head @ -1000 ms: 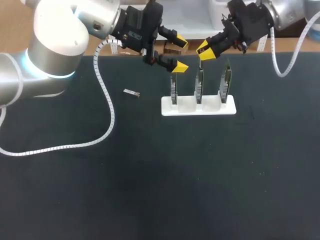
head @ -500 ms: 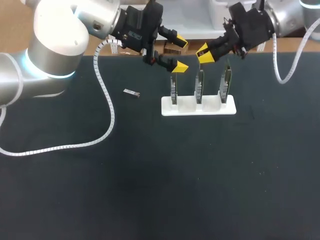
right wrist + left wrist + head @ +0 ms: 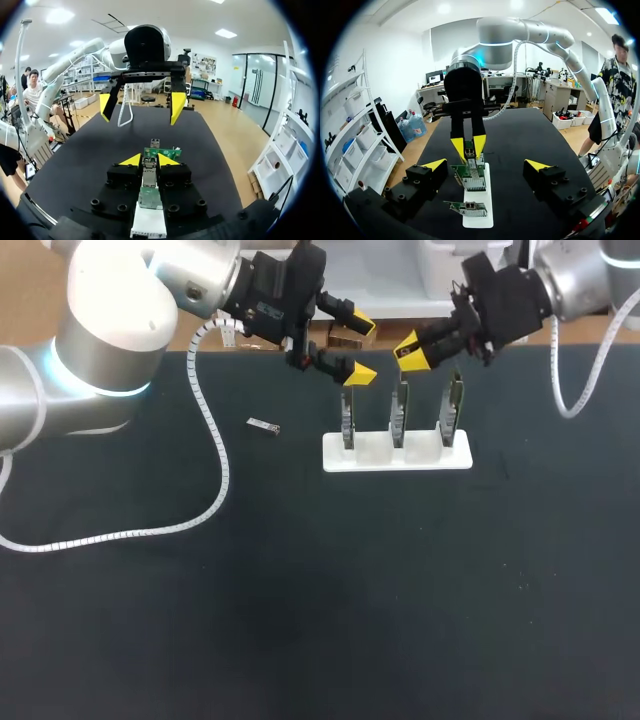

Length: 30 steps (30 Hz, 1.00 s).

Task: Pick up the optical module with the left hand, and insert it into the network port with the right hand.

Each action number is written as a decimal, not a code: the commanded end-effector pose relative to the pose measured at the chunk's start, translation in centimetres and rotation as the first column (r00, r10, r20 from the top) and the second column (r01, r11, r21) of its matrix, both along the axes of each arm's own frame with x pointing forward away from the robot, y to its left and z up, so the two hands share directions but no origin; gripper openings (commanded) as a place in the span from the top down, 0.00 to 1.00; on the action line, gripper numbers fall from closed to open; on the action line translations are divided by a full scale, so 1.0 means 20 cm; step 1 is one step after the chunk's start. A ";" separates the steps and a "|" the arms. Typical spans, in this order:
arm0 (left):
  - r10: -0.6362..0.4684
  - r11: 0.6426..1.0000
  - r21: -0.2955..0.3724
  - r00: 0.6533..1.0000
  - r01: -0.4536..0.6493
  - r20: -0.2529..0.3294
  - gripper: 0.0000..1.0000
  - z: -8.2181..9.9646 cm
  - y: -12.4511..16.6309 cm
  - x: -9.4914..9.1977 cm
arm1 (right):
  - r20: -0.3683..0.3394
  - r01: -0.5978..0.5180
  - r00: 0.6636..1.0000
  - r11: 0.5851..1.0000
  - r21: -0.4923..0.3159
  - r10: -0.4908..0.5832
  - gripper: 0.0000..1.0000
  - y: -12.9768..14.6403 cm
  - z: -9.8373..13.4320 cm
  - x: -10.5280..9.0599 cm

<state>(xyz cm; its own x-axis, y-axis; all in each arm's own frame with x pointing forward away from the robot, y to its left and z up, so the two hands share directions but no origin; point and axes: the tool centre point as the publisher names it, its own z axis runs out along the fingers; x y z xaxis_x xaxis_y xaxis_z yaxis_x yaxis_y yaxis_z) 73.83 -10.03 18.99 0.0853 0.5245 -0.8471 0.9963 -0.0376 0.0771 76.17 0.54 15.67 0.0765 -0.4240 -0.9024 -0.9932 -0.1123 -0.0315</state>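
Two yellow tips on the right gripper (image 3: 413, 351) are sitting almost pressed together. In its own wrist view they are pinching a small metal piece (image 3: 149, 164) from both sides, right at the top edge of the middle board (image 3: 399, 412). That piece is an optical module, not a fitting on the board itself. Over the last second this wrist has been swinging a little toward the right edge of the frame, its tips dipping slightly toward the board. It seems to be fussing there rather than waiting.

Across from it, in the upper middle of the head view, the left gripper (image 3: 361, 348) is hanging with its fingers spread wide and nothing between them. It is just above the leftmost of the three upright boards, and it has not been moving at all.

Below both, the boards are standing in a white holder (image 3: 335, 462), slightly right of centre on the black table (image 3: 300, 600). Another optical module (image 3: 263, 425) is lying flat on the table, left of the holder and well apart from either gripper, exactly where it was a second ago.

To my eye the pickup and handover are already done: the right gripper is holding the module at the middle board's port, and the left gripper is empty.
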 end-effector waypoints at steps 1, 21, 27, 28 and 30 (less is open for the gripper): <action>-0.001 1.000 0.006 1.000 0.001 -0.003 0.00 0.00 0.00 0.01 | 0.004 0.006 1.000 1.000 0.007 -0.006 1.00 -0.02 -0.01 -0.01; -0.001 1.000 0.006 1.000 0.001 -0.003 0.00 0.00 0.00 0.01 | 0.000 -0.038 0.999 0.999 0.013 0.038 0.00 0.00 0.04 0.03; -0.001 1.000 0.006 1.000 0.001 -0.003 0.00 0.00 0.00 0.01 | 0.020 -0.023 1.000 0.999 0.039 0.022 0.00 -0.01 0.10 0.04; -0.001 1.000 0.006 1.000 0.001 -0.003 0.00 0.00 0.00 0.01 | 0.021 -0.023 1.000 0.999 0.038 0.022 0.00 -0.01 0.11 0.04; -0.001 1.000 0.006 1.000 0.001 -0.003 0.00 0.00 0.00 0.01 | 0.033 -0.028 0.999 0.999 0.043 0.027 0.00 -0.01 0.13 0.05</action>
<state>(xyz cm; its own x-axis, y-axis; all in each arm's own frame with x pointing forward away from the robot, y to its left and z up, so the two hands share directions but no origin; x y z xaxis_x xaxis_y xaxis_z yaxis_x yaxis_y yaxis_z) 73.83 -10.03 18.99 0.0854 0.5245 -0.8471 0.9963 -0.0376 0.0771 77.26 0.53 17.96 0.1091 -0.3844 -0.9167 -0.9888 -0.1362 -0.0606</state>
